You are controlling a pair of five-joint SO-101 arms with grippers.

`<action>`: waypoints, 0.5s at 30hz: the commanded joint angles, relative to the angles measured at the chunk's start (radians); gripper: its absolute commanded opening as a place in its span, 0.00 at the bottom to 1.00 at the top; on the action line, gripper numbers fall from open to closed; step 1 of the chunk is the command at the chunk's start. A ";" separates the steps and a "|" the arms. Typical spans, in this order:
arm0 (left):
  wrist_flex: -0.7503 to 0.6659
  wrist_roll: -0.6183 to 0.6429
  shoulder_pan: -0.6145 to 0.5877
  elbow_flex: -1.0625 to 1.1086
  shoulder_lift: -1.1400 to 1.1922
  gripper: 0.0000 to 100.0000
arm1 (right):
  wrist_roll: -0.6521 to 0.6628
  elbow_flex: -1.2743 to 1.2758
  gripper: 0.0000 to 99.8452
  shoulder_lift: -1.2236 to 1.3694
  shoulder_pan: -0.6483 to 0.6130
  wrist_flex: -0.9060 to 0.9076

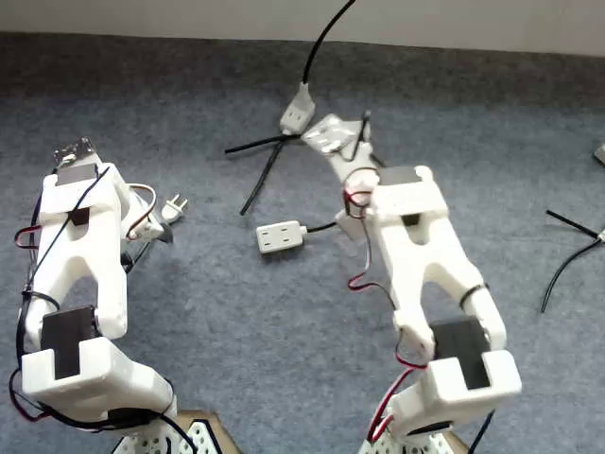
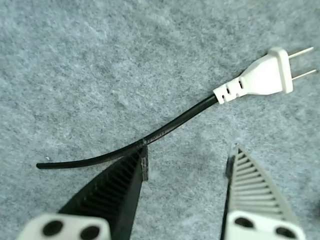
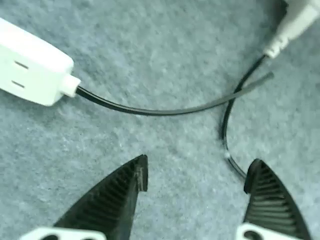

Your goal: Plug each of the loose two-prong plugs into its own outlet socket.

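White two-prong plug (image 2: 265, 75) lies on fuzzy carpet (image 2: 100, 60).

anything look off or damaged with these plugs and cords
The white two-prong plug trails a short black cord that ends bare on the grey carpet. The white outlet block has a black lead that also stops at a loose end. Both cords look cut.

Grey carpet-covered bench (image 1: 189, 312).
- Left white plastic arm (image 1: 80, 255), along the left edge.
- Small white two-prong plug (image 1: 173, 206), lying just beside that arm's forward end.
- White rectangular outlet socket block (image 1: 280, 236), mid-bench, with its black cord running toward the right white plastic arm (image 1: 421, 255).
- White moulded cord end (image 1: 297, 113), near the far edge, its black lead (image 1: 326, 38) running off that edge.
- Loose black cords (image 1: 567, 251), at the right edge.
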 commanded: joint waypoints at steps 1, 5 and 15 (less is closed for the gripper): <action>-0.011 0.002 0.021 -0.002 -0.004 0.26 | -0.218 0.039 0.31 -0.159 0.058 0.010; -0.011 -0.005 0.021 -0.008 -0.005 0.26 | -0.483 0.165 0.31 -0.232 0.079 -0.019; 0.046 -0.336 0.018 -0.223 -0.015 0.26 | -0.655 0.648 0.31 -0.251 0.173 -0.633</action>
